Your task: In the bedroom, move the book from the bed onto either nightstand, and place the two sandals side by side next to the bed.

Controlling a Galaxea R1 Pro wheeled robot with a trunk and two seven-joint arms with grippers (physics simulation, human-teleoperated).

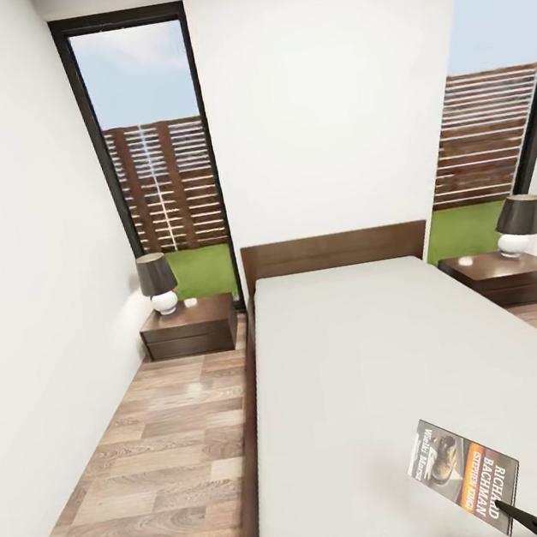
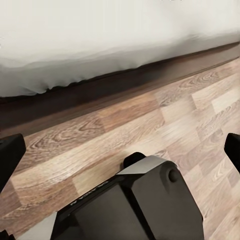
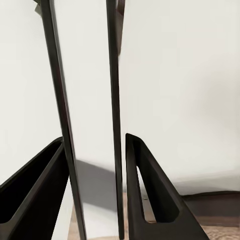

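Note:
The book (image 1: 460,464), dark with an orange band and white lettering, is over the near right part of the pale bed (image 1: 359,349), tilted and seemingly raised off the mattress. My right gripper (image 1: 514,516) is shut on its near corner. In the right wrist view the book (image 3: 90,125) stands edge-on between the two dark fingers (image 3: 150,200). Two dark brown nightstands flank the headboard, one at the left (image 1: 189,326) and one at the right (image 1: 504,276). My left gripper (image 2: 120,150) hangs open over the wood floor beside the bed frame (image 2: 115,85). The sandals are out of view.
A dark-shaded lamp stands on each nightstand, the left lamp (image 1: 158,282) and the right lamp (image 1: 520,224). Tall windows (image 1: 160,156) open behind both. A strip of plank floor (image 1: 151,460) runs between the bed and the left wall. My dark base (image 2: 135,205) shows low in the left wrist view.

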